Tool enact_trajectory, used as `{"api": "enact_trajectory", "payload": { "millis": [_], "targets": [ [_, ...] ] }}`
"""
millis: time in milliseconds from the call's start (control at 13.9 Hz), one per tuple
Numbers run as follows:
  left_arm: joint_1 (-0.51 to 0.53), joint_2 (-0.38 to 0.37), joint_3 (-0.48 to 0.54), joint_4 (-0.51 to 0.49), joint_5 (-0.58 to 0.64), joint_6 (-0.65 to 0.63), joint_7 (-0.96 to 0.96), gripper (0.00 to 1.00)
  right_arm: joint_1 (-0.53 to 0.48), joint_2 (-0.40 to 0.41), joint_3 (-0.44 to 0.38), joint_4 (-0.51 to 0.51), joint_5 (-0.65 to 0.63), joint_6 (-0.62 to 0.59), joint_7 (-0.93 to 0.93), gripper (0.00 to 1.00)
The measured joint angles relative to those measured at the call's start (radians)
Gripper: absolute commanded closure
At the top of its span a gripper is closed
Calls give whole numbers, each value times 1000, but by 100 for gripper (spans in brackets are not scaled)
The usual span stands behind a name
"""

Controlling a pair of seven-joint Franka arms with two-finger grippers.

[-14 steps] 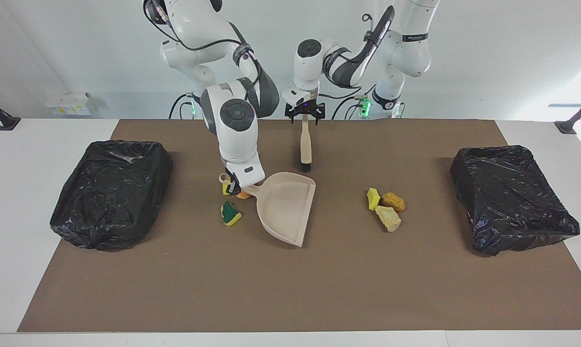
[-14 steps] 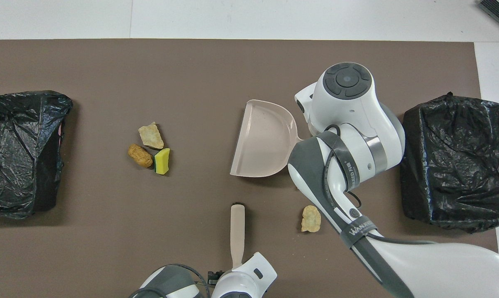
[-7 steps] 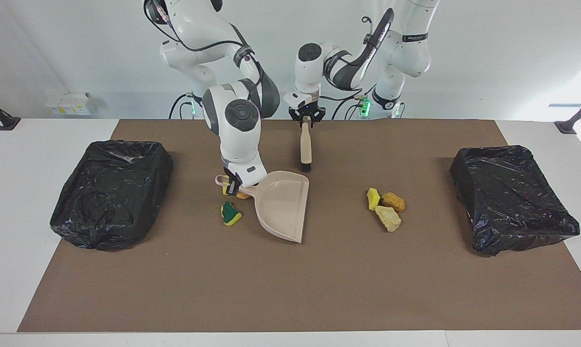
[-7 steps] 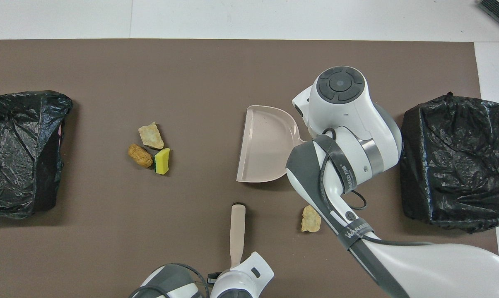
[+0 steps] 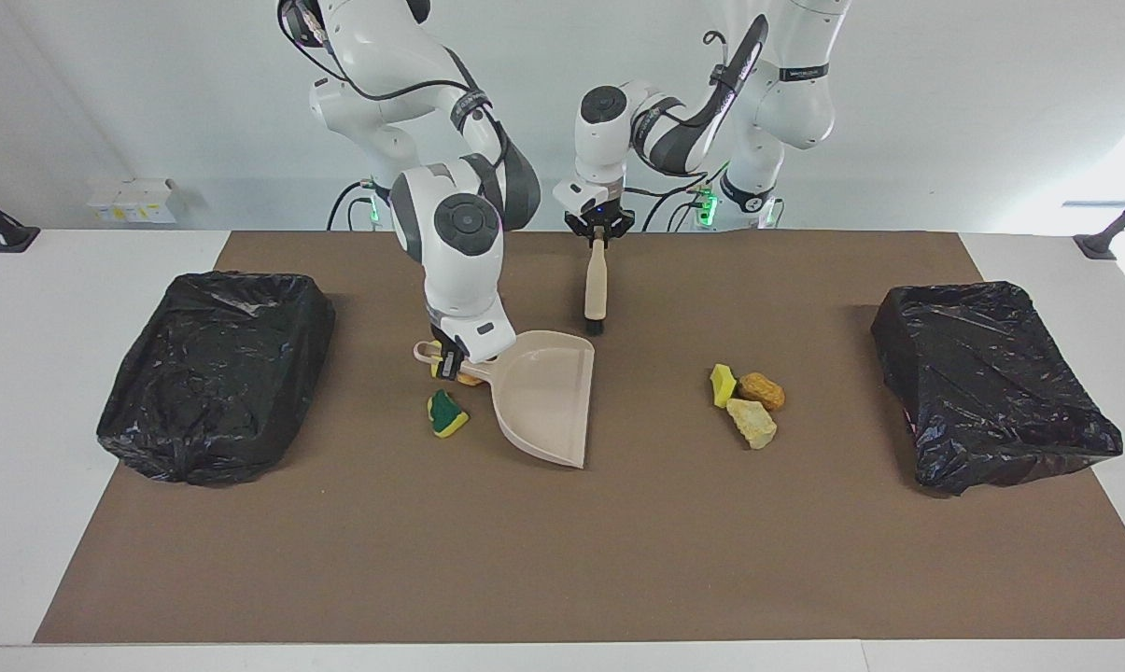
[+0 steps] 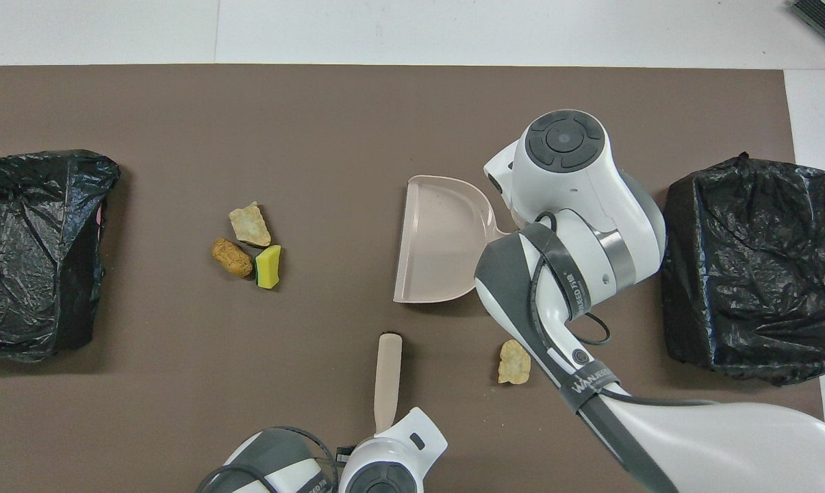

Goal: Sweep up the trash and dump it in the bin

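Observation:
My right gripper (image 5: 445, 359) is shut on the handle of the beige dustpan (image 5: 548, 392), whose open mouth faces the left arm's end of the table. My left gripper (image 5: 598, 233) is shut on the handle end of the beige brush (image 5: 597, 285), bristles pointing down at the mat. Three pieces of trash lie together: a yellow sponge (image 5: 723, 385), an orange lump (image 5: 761, 390) and a beige lump (image 5: 752, 423). A green-yellow sponge (image 5: 447, 413) lies beside the dustpan, and an orange lump (image 5: 471, 378) lies under its handle. A tan lump (image 6: 514, 361) lies beside the right arm.
Two bins lined with black bags stand on the brown mat, one at the right arm's end (image 5: 217, 373) and one at the left arm's end (image 5: 991, 383). The right arm hides the dustpan handle and the trash by it in the overhead view.
My left gripper has shut on the brush handle. My right gripper has turned the dustpan a little and drawn it slightly toward the right arm's end. The trash has not moved.

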Motion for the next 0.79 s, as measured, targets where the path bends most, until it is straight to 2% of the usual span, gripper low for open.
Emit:
{"api": "enact_trajectory", "payload": {
  "millis": [288,504,648,791],
  "targets": [
    [152,-115,7,46,3,-205,140,100,25,3,2,-12,-20,29,-1,100],
    [381,-217,12,66,6,-308,351,100,51,8,3,-27,-21,72,-1,100],
    [563,-219,16,86,9,-322,525,100,69,13,4,-41,-21,105,-1,100],
    [700,-177,18,124,43,-314,639,100,94,22,4,-43,-22,123,-1,100]
  ]
}}
